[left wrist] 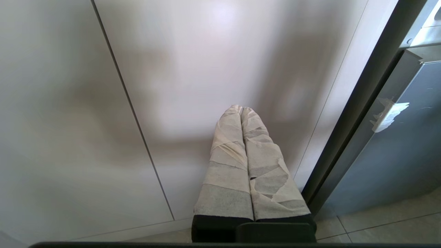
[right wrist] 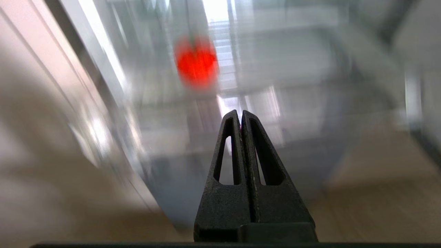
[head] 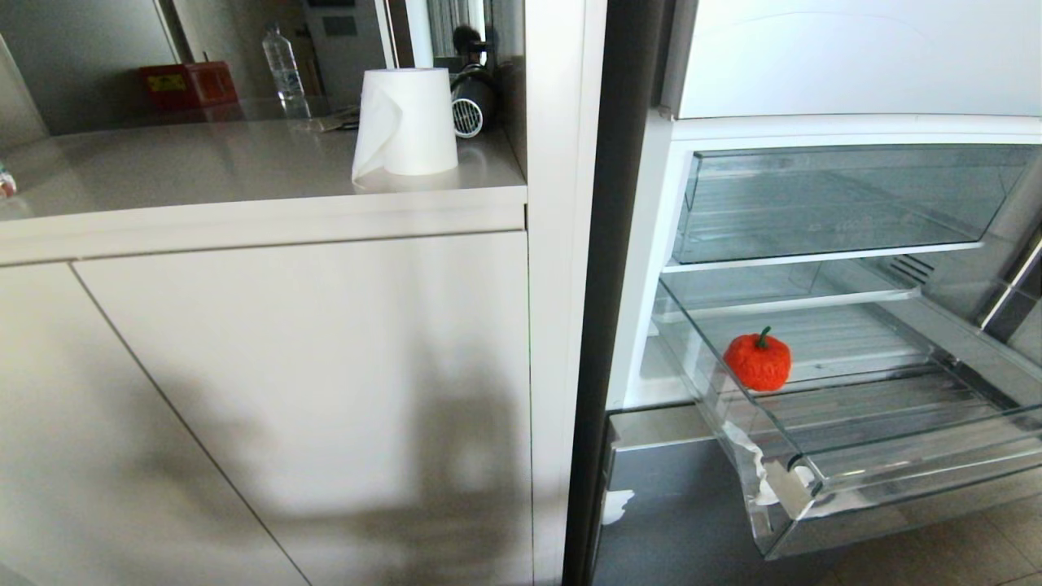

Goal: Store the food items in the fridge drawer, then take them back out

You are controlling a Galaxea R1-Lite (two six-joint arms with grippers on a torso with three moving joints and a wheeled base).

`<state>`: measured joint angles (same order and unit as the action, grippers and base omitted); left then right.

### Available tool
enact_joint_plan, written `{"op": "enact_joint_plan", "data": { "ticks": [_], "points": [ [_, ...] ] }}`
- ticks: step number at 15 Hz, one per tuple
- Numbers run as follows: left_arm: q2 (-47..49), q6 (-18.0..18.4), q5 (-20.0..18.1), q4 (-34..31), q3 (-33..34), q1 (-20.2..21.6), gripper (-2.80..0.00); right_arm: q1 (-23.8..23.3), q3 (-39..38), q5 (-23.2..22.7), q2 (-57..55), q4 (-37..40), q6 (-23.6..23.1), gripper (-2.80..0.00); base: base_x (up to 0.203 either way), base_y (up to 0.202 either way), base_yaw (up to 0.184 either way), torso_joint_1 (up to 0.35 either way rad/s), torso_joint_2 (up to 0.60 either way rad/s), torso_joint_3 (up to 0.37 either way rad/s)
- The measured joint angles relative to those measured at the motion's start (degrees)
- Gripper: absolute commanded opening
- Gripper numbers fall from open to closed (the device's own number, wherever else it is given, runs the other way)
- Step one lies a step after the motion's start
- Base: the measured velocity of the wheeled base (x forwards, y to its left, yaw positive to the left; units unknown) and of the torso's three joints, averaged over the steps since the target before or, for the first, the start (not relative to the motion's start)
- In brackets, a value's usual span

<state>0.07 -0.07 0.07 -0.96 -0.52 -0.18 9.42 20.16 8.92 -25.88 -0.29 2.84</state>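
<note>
Sitting at centre right of the head view, a knitted-looking red round fruit with a green stem (head: 758, 360) rests inside the pulled-out clear plastic fridge drawer (head: 822, 480). The right gripper (right wrist: 240, 113), clenched on nothing, points toward it; the left gripper (left wrist: 241, 109) is likewise clenched by the cabinet. The fruit looks light and soft, best pinched across its middle.

**Open top over the fridge drawer, walls on every side**

Pulled out of the fridge, the fridge drawer (head: 863, 456) open from above, its top uncovered. Inside it, near the left wall, one red fruit (head: 758, 361); bare ribbed floor to the right of the fruit and toward the front lip. Clear side walls and a thick front lip closing off any level approach. Directly above the drawer's rear part, a clear upper drawer (head: 838, 203), limiting headroom there. Left of the drawer, a dark fridge edge and a white cabinet front (head: 326, 391). Right gripper (right wrist: 240, 115) outside the drawer, fingers pressed together, nothing between.
</note>
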Motion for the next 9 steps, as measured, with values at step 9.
{"op": "enact_joint_plan", "data": {
  "ticks": [9],
  "points": [
    [0.00, 0.00, 0.00, 0.00, 0.00, 0.00, -2.80, -0.56, -19.89, -9.97, 10.07, 0.58, -5.07, -2.80, 0.000, 0.000, 0.000, 0.000, 0.00, 0.000]
  ]
}}
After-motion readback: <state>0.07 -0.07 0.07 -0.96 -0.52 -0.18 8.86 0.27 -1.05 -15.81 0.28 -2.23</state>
